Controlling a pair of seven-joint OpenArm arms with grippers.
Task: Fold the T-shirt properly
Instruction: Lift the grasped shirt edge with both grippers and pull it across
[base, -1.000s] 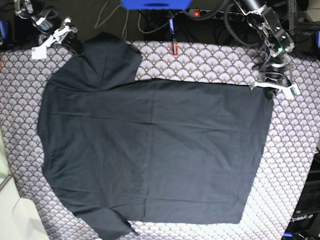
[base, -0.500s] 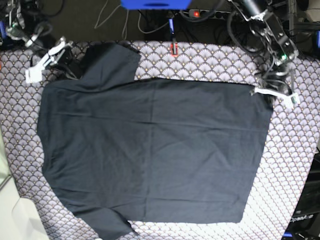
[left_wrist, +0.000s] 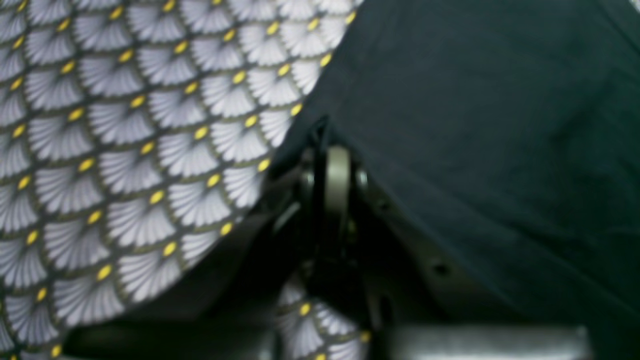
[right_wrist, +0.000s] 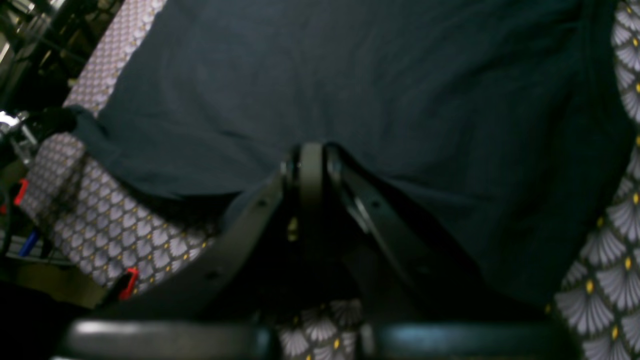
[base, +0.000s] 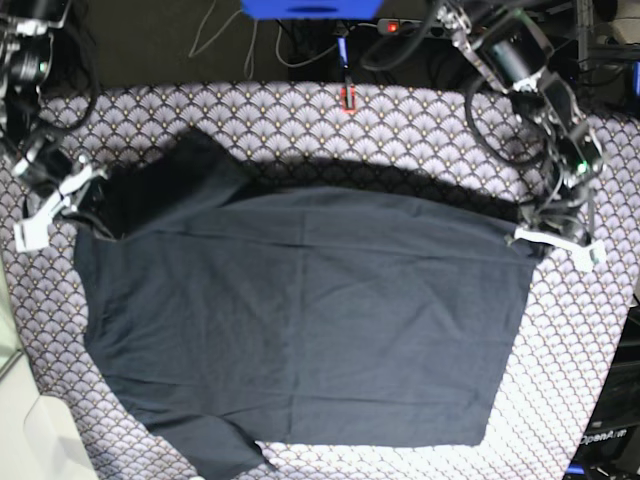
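Across the table lay the T-shirt, spread nearly flat, its far edge lifted. Left claw at 3 o'clock was clamped on a hem corner; right claw at 9 o'clock pinched the shoulder. Cloth looked light, limp, prone to sag between grips; corners and seams seemed the best holds. No containers showed.
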